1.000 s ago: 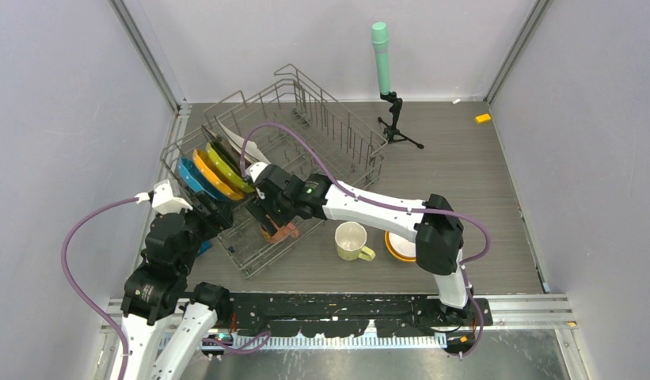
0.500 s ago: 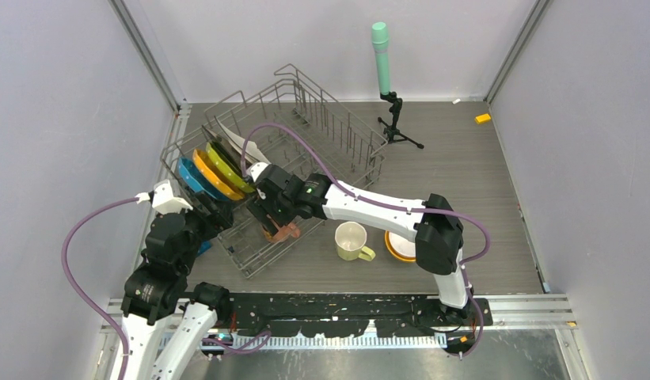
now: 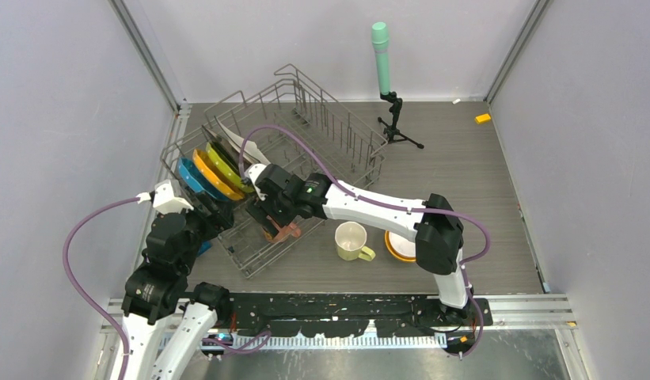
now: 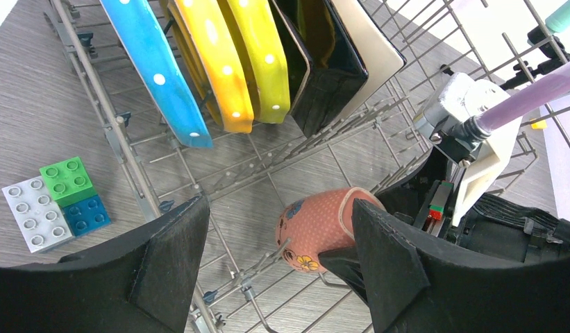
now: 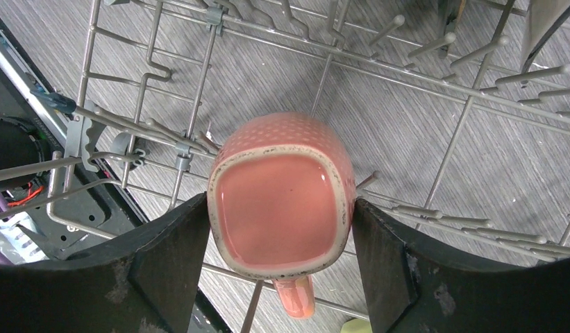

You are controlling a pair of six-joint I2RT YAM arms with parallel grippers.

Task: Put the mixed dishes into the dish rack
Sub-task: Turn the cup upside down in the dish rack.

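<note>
1. A mint-green cylinder (image 3: 380, 57) stands upright on a small black tripod (image 3: 396, 125) at the far side of the grey wood-grain table (image 3: 472, 182).
2. A small yellow-orange block (image 3: 483, 119) lies near the table's far right corner, well apart from the tripod.
3. A tiny white scrap (image 3: 456, 100) lies at the foot of the back wall.
4. In the left wrist view, three studded toy bricks sit touching on the table: a grey one (image 4: 33, 216), a green one (image 4: 67, 181) and a blue one (image 4: 87, 214).
</note>
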